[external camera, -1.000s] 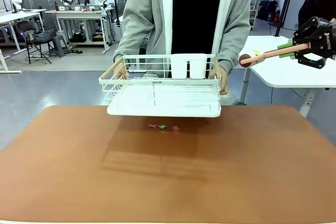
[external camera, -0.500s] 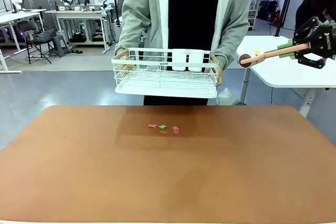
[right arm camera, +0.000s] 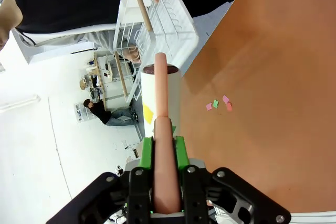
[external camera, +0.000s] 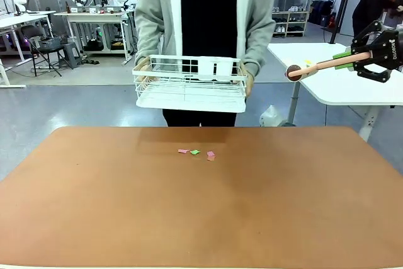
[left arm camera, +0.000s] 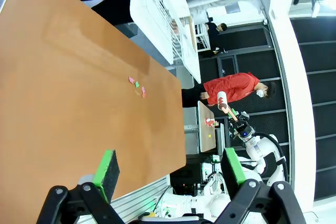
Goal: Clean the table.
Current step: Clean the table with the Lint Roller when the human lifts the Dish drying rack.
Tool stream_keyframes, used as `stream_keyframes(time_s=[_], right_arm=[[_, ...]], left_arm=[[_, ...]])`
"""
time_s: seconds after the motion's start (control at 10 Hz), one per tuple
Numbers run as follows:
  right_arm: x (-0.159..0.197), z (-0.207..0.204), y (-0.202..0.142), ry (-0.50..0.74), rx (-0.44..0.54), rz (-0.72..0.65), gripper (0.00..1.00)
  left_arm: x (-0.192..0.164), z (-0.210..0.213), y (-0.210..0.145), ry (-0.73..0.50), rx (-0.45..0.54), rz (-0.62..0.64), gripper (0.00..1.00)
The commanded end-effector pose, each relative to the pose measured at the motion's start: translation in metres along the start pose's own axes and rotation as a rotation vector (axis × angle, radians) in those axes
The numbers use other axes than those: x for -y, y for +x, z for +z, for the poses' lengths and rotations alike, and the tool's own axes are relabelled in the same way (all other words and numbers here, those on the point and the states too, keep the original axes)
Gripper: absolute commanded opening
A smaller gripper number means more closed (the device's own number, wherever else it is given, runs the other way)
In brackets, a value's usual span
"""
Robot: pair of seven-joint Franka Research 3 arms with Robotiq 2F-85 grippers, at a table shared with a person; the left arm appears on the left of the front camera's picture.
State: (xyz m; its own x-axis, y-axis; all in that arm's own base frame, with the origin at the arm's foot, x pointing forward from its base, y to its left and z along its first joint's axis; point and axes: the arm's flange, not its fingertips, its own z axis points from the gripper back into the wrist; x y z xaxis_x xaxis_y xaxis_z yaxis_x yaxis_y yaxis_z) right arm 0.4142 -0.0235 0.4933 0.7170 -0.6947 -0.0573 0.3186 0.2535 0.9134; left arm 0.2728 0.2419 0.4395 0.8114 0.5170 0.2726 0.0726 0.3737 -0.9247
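Note:
The reddish-brown table (external camera: 201,212) carries a few small pink and green paper scraps (external camera: 196,152) near its far middle. At the far side a person holds a white wire rack (external camera: 189,86) in both hands, off the table. My right gripper (external camera: 351,58) hangs high at the right, shut on the pink handle of a lint roller (external camera: 315,67) whose head points left. The right wrist view shows that gripper (right arm camera: 163,153), the roller (right arm camera: 161,90), the scraps (right arm camera: 218,103) and the rack (right arm camera: 157,24). My left gripper (left arm camera: 170,170) is open and holds nothing, away from the scraps (left arm camera: 137,85) on the table (left arm camera: 68,87).
A white-topped table (external camera: 340,83) on metal legs stands behind the right corner, under the roller. Another person stands at the far right. Benches with other equipment line the back left.
The person has drawn the held-up white rack back, away from the table. My right gripper and the roller have stayed put.

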Motion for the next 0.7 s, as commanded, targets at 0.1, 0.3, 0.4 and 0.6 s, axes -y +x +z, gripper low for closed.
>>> stream_keyframes(time_s=[0.1,0.3,0.4,0.6], right_arm=[[-0.001,-0.002,-0.002,-0.004,-0.005,0.005,0.0],[-0.001,-0.002,-0.002,-0.004,-0.005,0.005,0.0],[-0.001,-0.002,-0.002,-0.004,-0.005,0.005,0.0],[-0.014,0.003,0.004,-0.097,-0.065,0.112,0.21]], left_arm=[[-0.002,0.002,0.003,-0.03,0.011,-0.023,1.0],[-0.002,0.002,0.003,-0.03,0.011,-0.023,1.0],[-0.002,0.002,0.003,-0.03,0.011,-0.023,1.0],[-0.002,0.002,0.003,-0.03,0.011,-0.023,1.0]])
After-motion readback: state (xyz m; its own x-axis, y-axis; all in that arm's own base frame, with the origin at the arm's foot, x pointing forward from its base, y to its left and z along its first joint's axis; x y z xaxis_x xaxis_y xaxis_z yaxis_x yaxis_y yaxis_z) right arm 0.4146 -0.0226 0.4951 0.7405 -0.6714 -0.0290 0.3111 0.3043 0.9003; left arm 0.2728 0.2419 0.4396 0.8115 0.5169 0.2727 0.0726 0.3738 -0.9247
